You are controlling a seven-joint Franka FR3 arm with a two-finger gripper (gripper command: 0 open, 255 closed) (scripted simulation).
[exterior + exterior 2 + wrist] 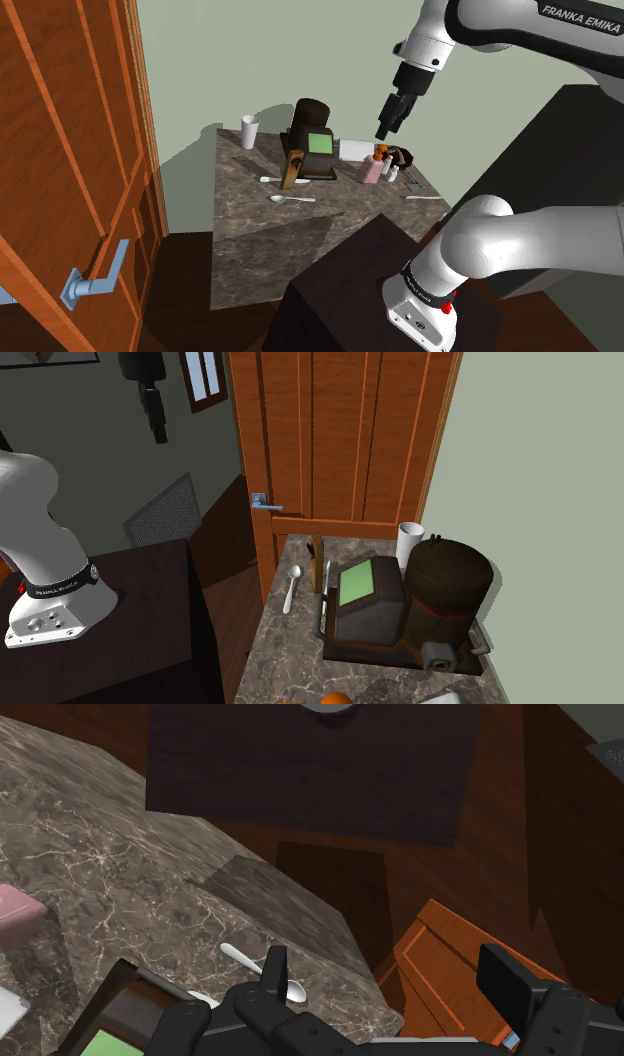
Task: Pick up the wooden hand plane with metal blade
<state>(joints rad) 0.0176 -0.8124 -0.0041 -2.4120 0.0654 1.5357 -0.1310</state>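
Note:
The wooden hand plane (291, 170) stands on end on the marble table (250, 235), leaning by the front corner of a dark machine (314, 140). From the second exterior view the plane (317, 561) is a narrow upright brown block beside the machine (400, 602). My gripper (386, 128) hangs high above the table, to the shoulder view's right of the plane and well apart from it. In the wrist view the gripper (392, 979) is open, fingers (275, 969) wide apart with nothing between them. It also hangs at the top left (158, 427).
A white cup (249, 130) stands behind the plane. Two spoons (292, 199) lie near it. Small bottles and an orange item (381, 165) cluster at the table's right. A wooden door (70, 170) stands left of the table; my dark stand (350, 290) is in front.

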